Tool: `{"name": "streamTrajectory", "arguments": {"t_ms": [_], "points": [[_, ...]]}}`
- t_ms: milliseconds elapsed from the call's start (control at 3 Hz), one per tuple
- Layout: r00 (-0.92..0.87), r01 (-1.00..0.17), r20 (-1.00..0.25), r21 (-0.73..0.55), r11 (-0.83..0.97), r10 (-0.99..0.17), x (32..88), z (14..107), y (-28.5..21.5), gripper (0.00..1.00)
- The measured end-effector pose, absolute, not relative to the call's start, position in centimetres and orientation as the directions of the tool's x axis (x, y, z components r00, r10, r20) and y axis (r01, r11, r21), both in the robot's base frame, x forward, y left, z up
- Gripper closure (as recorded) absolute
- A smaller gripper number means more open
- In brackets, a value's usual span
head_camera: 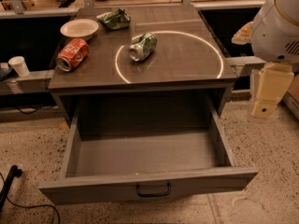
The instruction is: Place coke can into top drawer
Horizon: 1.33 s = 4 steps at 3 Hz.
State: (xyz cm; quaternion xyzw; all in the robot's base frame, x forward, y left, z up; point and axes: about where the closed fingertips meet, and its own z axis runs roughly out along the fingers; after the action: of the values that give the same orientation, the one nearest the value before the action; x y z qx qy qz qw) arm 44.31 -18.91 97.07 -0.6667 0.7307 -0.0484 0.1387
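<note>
The coke can (72, 54) is spotted lying on its side at the left edge of the bench (187, 69), just beside a white bowl (79, 29) — the top drawer (149, 183) is seen wide open below. The claw (265, 94) is held off to the right, well apart from the can — it is open.

i read the dark flat-topped desk (187, 66) as glossy, the red metal coke can (72, 54) shiny, the grey top drawer (93, 190) matt; my smooth cream plastic end effector (264, 101) hangs right of the desk.
</note>
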Motion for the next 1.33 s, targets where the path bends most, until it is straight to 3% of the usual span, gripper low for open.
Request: {"name": "streamTrajectory", "arguments": {"t_ms": [667,1333], "points": [[0.416,-0.894,-0.059,-0.208,-0.397,-0.907,50.6,90.5,-1.9,0.00],[0.488,-0.857,0.011,-0.185,-0.481,-0.873,52.2,90.4,-1.6,0.00]]}}
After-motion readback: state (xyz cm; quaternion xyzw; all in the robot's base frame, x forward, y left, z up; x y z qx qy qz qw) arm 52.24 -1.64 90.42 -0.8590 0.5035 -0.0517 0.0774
